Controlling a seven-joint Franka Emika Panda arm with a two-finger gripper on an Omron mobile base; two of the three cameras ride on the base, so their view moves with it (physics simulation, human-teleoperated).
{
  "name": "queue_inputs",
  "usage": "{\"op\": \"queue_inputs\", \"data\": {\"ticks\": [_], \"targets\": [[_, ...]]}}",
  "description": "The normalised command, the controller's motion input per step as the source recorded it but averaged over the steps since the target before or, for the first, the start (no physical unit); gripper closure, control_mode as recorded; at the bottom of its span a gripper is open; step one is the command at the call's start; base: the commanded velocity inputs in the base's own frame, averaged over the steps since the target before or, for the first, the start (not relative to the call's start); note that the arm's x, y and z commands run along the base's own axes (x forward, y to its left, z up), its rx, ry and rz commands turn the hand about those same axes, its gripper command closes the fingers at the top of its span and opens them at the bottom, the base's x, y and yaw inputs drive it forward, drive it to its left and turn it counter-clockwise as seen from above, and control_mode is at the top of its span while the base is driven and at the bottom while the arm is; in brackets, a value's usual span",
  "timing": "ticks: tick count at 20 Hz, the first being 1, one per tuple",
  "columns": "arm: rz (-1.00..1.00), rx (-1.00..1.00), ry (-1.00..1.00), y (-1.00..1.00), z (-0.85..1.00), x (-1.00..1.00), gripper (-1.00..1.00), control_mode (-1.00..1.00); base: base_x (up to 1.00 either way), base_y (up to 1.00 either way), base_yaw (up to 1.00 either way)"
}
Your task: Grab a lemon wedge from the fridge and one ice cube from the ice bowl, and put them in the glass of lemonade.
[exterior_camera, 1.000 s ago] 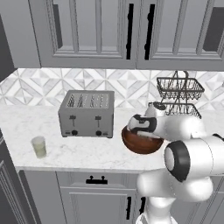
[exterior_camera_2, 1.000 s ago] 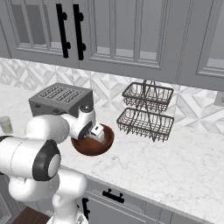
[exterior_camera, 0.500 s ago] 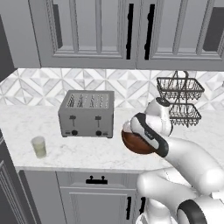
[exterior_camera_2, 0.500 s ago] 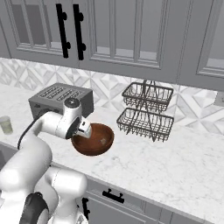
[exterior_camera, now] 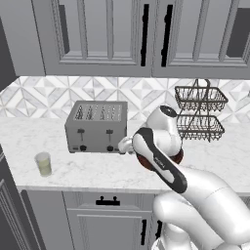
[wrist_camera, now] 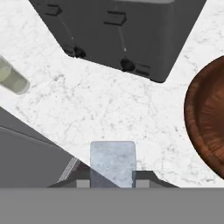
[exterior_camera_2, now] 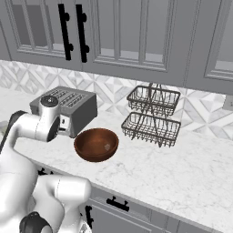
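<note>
Hand (wrist_camera: pixel 112 181) is clamped on an ice cube (wrist_camera: pixel 112 162) (pale grey-white block sitting between the two dark fingertips in the hand view). Hand is over bare counter (wrist_camera: pixel 118 109), between the toaster (wrist_camera: pixel 118 30) and the bowl (wrist_camera: pixel 206 118), just in front of the toaster's face.

In the left base view the hand (exterior_camera: pixel 126 145) sits at the toaster's (exterior_camera: pixel 96 126) lower right corner, arm wrapped in front of the bowl (exterior_camera: pixel 178 157), so only a sliver of the reddish-brown rim shows there.

Right base view: bowl (exterior_camera_2: pixel 96 144) is on the counter (exterior_camera_2: pixel 182 168) just right of the toaster (exterior_camera_2: pixel 68 109), with one pale cube (exterior_camera_2: pixel 107 146) lying inside. Two-tier wire basket (exterior_camera_2: pixel 151 116) stands behind and to the right of it, near the tiled wall.

Glass of lemonade (exterior_camera: pixel 43 163) stands upright near the counter's front edge, well left of the toaster and apart from the hand; pale yellow-green liquid in it. Hand view catches the glass (wrist_camera: pixel 12 78) at its left edge.

Can't make out a lemon wedge anywhere (too small to tell inside the glass).
</note>
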Motion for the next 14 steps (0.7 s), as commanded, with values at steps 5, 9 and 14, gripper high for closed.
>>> {"op": "queue_inputs", "data": {"ticks": [5, 9, 14], "targets": [[0.18, -0.01, -0.09, 0.97, 0.55, 0.0, 1.0, -1.0, 0.0, 0.0, 0.0], [0.14, -0.02, -0.12, 1.0, 0.28, 0.0, 1.0, -1.0, 0.0, 0.0, 0.0], [0.11, -0.09, -0.08, 1.0, 0.12, 0.03, 1.0, -1.0, 0.0, 0.0, 0.0]]}}
